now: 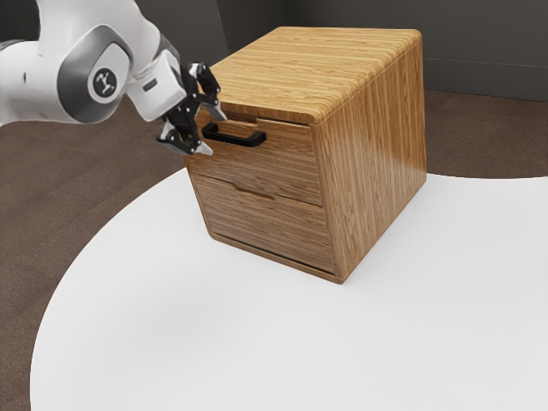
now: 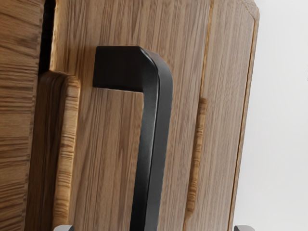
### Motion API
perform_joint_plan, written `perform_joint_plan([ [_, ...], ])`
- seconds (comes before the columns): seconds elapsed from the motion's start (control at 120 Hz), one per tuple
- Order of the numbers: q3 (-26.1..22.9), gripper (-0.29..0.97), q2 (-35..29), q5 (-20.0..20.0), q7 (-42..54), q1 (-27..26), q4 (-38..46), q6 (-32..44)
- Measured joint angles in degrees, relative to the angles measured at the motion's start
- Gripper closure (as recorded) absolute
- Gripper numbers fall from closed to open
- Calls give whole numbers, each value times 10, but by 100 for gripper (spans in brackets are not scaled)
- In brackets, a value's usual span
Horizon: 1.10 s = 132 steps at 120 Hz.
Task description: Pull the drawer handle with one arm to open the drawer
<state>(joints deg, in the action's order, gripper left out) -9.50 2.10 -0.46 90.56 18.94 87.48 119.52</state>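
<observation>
On the white table [image 1: 257, 342], toward its far side, sits the cabinet [image 1: 368, 128], w/ two drawers in its front. The top drawer [image 1: 282, 163] carries the handle [image 1: 235, 136], a black bar w/ bent ends standing off the wood. It looks shut, front approx flush w/ the lower drawer [image 1: 274, 218].

Arm's hand [image 1: 206, 129] is at the handle's end on the exterior view's left. Its fingers are spread wide, one above the bar & one below, not closed on it. Wrist view agrees: handle [image 2: 154, 144] runs down the middle w/ room either side. Can't tell if either finger touches it.

Handling, my guess: the bar is rigid, prob metal or hard plastic, & won't flex or crush, so a firm squeeze is fine. The finish is smooth, so it could slip if pinched at the bent corner. Better to take the straight run, nearer mid-bar, fingers over & under. An off-centre grip may twist the drawer & make it bind.

The drawer is prob moderate weight & slides on one axis only: pull straight out, toward the near left, no lifting. The cabinet isn't visibly fixed, so a hard yank might drag the whole box across the table instead.
</observation>
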Motion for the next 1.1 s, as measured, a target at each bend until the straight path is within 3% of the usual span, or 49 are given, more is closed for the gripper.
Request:
perform_joint_plan([
  [0.492, 0, 29, 2, -1, 2, 50, 1, 1],
  [1.1, -1, 29, 3, -1, 2, 21, 1, 1],
])
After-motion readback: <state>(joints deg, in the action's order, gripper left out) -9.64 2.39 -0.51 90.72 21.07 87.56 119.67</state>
